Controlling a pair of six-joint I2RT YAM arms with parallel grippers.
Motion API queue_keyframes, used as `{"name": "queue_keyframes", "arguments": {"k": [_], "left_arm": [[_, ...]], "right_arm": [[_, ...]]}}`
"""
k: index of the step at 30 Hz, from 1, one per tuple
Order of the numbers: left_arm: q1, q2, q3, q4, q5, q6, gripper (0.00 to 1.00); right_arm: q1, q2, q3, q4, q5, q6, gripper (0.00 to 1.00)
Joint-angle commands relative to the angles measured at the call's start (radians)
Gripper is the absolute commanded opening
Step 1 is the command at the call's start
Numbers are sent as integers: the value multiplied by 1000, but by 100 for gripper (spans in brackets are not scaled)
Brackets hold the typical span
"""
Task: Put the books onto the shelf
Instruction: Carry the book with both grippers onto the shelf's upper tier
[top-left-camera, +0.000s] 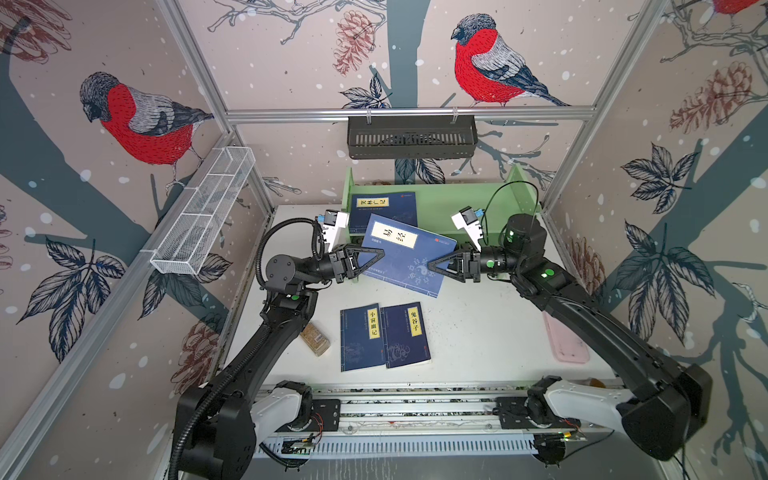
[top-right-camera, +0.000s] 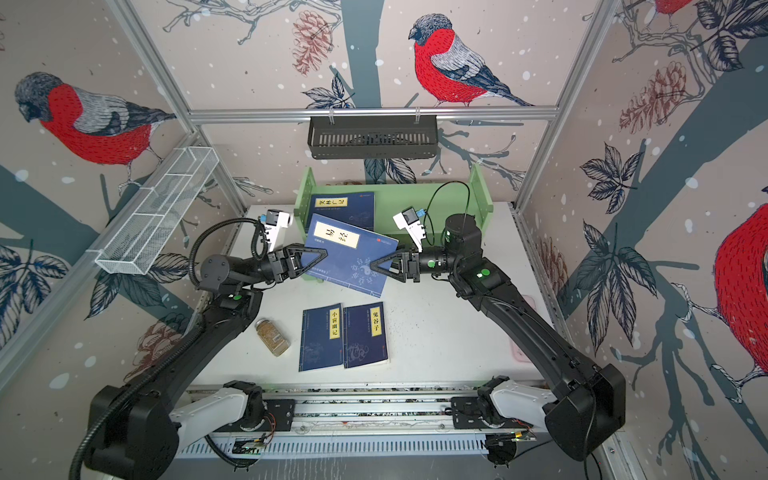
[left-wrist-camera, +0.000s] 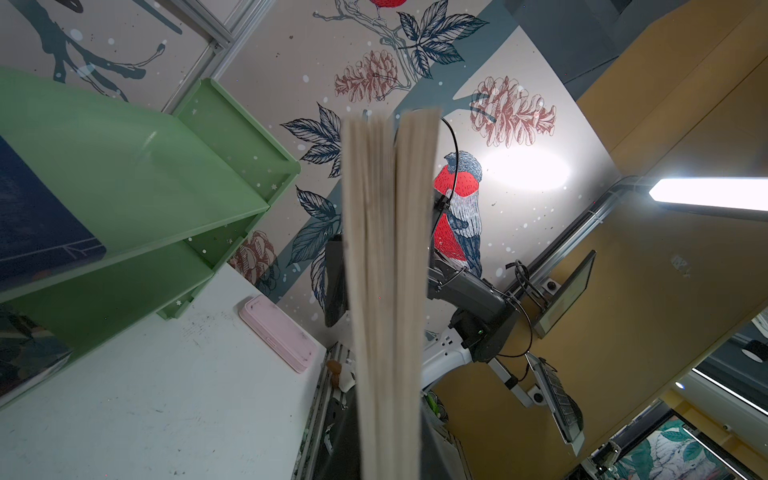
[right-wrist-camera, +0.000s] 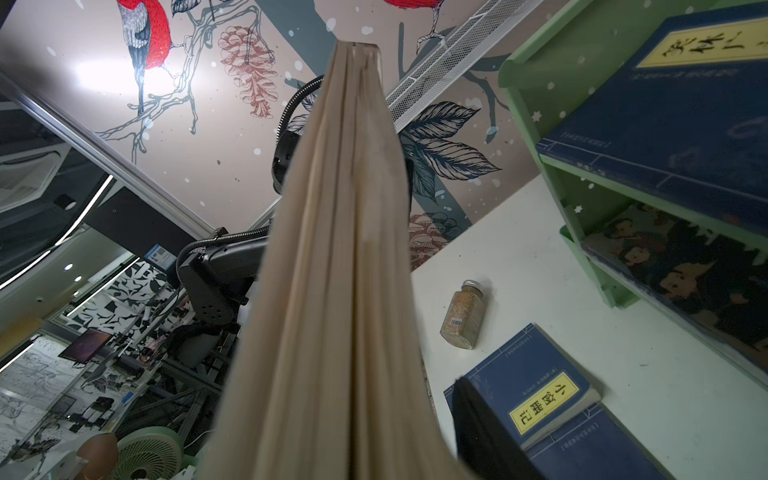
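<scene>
A navy book with a yellow label (top-left-camera: 405, 255) hangs tilted in the air in front of the light green shelf (top-left-camera: 457, 203). My left gripper (top-left-camera: 376, 257) is shut on its left edge. My right gripper (top-left-camera: 434, 265) stands open around its right edge, and one black finger (right-wrist-camera: 478, 419) sits clear of the pages (right-wrist-camera: 340, 291). The left wrist view shows the left page edge (left-wrist-camera: 390, 291) end-on. Another navy book (top-left-camera: 382, 210) lies on the shelf's upper tier, and a cartoon-cover book (right-wrist-camera: 681, 270) on the lower tier. Two more navy books (top-left-camera: 360, 338) (top-left-camera: 406, 334) lie side by side on the table.
A small spice jar (top-left-camera: 315, 338) lies on the table left of the two books. A pink case (top-left-camera: 565, 343) lies at the right edge under my right arm. A black slotted basket (top-left-camera: 411, 137) hangs on the back rail, and a white wire basket (top-left-camera: 203, 216) on the left rail.
</scene>
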Motion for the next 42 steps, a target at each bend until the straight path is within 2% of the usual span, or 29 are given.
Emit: {"name": "queue_keyframes", "arguments": {"k": [1, 3, 6, 14, 19, 27, 29, 32, 33, 35, 36, 38, 42], "left_arm": [[15, 3, 11, 23, -50, 1, 0], [24, 7, 12, 9, -79, -1, 0], [41, 12, 3, 12, -123, -21, 0], [49, 16, -14, 28, -163, -49, 0], [50, 10, -36, 35, -172, -61, 0], [50, 6, -46, 45, -174, -72, 0], [50, 5, -50, 38, -173, -68, 0], [52, -1, -52, 30, -173, -55, 0], [54, -3, -50, 25, -171, -47, 11], [55, -8, -46, 18, -166, -24, 42], [56, -13, -44, 18, -163, -15, 52], [65, -22, -39, 9, -154, 5, 61], [92, -42, 2, -116, -141, 96, 67]], "right_arm": [[-1, -38, -63, 130, 45, 84, 56], [2, -68, -130, 257, 81, 172, 55], [14, -85, -190, 355, 138, 243, 52], [73, -57, -240, 509, 231, 317, 48], [98, -15, -226, 546, 252, 328, 36], [103, 31, -190, 549, 266, 328, 24], [101, 45, -172, 536, 265, 326, 13], [100, 58, -145, 510, 256, 317, 2], [97, 58, -134, 495, 255, 310, 2], [88, 58, -105, 450, 256, 291, 1], [82, 58, -90, 429, 256, 283, 1], [62, 58, -64, 391, 251, 273, 1], [19, 48, -36, 357, 243, 264, 1]]}}
